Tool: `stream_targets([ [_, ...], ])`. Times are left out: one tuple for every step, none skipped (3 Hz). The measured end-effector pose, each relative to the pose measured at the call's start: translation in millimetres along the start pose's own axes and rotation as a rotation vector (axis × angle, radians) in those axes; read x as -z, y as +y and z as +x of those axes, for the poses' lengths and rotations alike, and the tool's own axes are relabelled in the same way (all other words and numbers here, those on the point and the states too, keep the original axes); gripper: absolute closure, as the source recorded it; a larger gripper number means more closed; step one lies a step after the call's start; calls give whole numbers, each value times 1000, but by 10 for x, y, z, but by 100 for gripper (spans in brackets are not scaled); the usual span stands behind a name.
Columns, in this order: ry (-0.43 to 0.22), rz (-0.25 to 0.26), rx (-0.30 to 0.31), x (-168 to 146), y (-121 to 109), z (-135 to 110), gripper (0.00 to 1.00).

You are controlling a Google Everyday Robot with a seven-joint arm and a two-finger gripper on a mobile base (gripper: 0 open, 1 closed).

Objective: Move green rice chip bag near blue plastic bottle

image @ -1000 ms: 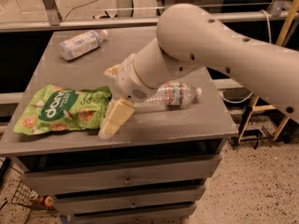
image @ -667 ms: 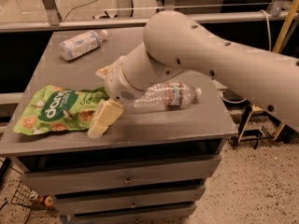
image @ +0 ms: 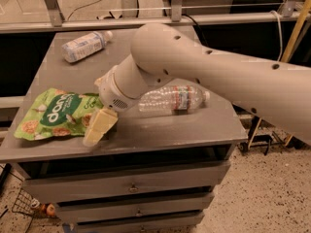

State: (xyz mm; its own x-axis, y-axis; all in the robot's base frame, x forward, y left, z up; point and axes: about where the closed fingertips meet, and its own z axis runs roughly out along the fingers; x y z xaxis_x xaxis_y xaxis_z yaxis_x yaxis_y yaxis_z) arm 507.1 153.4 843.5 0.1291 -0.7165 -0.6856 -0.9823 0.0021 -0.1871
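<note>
At lower left, bag (image: 53, 114) lies well apart from blue bottle (image: 83, 46) at upper left; gripper (image: 99, 126) at bag's right edge, grip state not discernible; transfer all remaining.

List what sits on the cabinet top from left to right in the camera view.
green rice chip bag → gripper, at the bag's right edge → clear ribbed bottle. The blue plastic bottle lies farther back, within the bag's left-right span, so it is left out.

green rice chip bag (image: 51, 114) flat front-left, gripper (image: 99, 126) by it, blue plastic bottle (image: 82, 46) lying rear
</note>
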Motion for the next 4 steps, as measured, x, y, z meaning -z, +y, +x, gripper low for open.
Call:
stream_targets([
  [-11, 0, -32, -71, -32, 81, 15],
  [-49, -2, -54, -76, -69, 107, 38],
  [-104, 9, -65, 1, -144, 75, 61],
  [-169, 41, -56, 181, -263, -21, 85],
])
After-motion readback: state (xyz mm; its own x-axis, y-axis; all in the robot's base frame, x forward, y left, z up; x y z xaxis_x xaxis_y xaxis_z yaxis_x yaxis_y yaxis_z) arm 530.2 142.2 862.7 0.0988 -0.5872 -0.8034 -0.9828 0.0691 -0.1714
